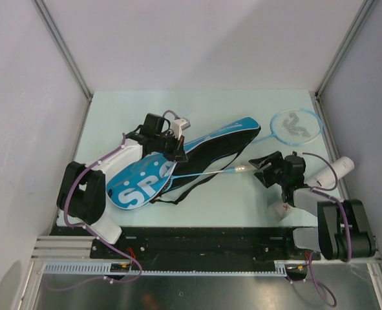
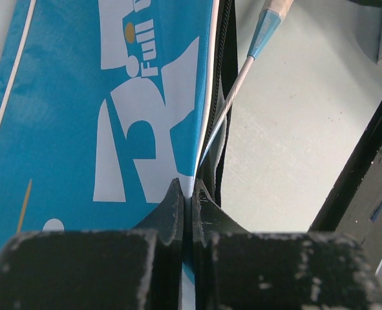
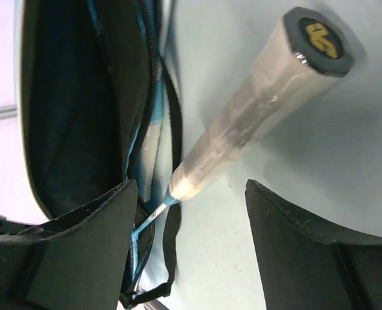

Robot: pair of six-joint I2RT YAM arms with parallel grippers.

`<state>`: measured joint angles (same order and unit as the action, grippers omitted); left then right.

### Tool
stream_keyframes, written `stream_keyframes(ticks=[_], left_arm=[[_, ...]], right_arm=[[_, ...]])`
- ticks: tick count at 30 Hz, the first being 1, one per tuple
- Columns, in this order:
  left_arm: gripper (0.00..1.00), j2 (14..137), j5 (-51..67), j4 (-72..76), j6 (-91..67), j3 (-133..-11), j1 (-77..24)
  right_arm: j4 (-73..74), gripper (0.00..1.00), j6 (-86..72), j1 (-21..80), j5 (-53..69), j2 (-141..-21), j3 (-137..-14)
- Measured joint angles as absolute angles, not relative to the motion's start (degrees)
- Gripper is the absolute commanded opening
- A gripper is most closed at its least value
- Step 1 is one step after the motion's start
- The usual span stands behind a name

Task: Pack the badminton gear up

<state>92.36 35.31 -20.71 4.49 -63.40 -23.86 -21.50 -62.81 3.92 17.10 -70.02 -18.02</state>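
Clamps left gripper [image 2: 189, 190] on cover [image 2: 81, 129] edge; hovers right gripper [image 3: 189, 187], parted, beside racket handle [image 3: 255, 110] aimed into cover.

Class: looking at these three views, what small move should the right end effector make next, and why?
Probably close the right end effector on the racket handle: its jaws stand open either side of its near end, the shaft already enters the blue cover, whose edge the left end effector pinches.
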Motion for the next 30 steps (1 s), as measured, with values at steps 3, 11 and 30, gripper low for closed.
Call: stream_keyframes(ticks=[3, 11, 30], left_arm=[[0.00, 92.36, 35.64, -20.71, 4.49, -63.40, -23.86], [0.01, 92.20, 36.42, -20.73, 4.49, -63.40, -23.86], [0.00, 92.18, 36.80, -20.75, 4.49, -63.40, -23.86]], right_arm=[[-24.71, 0.65, -65.36, 3.86, 17.04, -74.70, -17.98], [-27.20, 0.59, -65.87, 4.03, 13.76, -75.53, -18.22], [-32.45, 0.00, -69.91, 4.95, 9.72, -82.02, -18.74]])
